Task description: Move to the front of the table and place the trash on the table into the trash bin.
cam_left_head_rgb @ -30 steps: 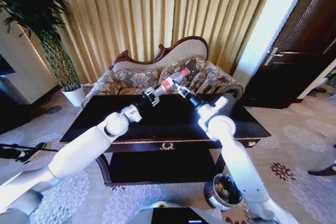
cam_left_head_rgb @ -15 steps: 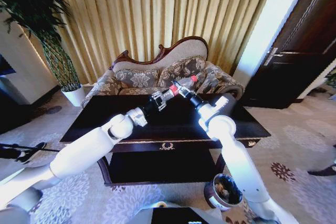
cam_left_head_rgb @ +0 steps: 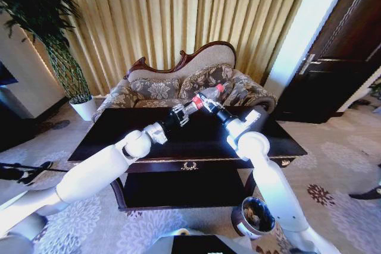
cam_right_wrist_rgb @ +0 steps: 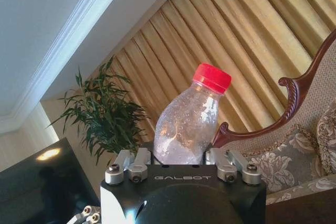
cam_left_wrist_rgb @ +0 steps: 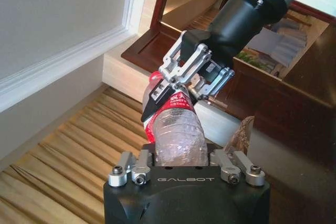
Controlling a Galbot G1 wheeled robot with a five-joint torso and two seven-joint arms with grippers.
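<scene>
Right now bottle [cam_left_head_rgb: 205, 96] is up over the counter [cam_left_head_rgb: 107, 141], both grippers clamped on it: left gripper [cam_left_head_rgb: 181, 113] at base, right gripper [cam_left_head_rgb: 209, 104] nr label. Handover imo: keep one grip firm before the other releases. Trash bin [cam_left_head_rgb: 255, 218] partly behind right arm; contact pts hard to make out.

- Bottle [cam_right_wrist_rgb: 188, 125]: clear, red cap, red-and-white label.
- Tabletop [cam_left_head_rgb: 119, 129]: glossy dark brown, gold trim.
- Curtains [cam_left_head_rgb: 178, 16]: golden stripes.
- Sofa [cam_left_head_rgb: 155, 90] at 12 o'clock: floral.
</scene>
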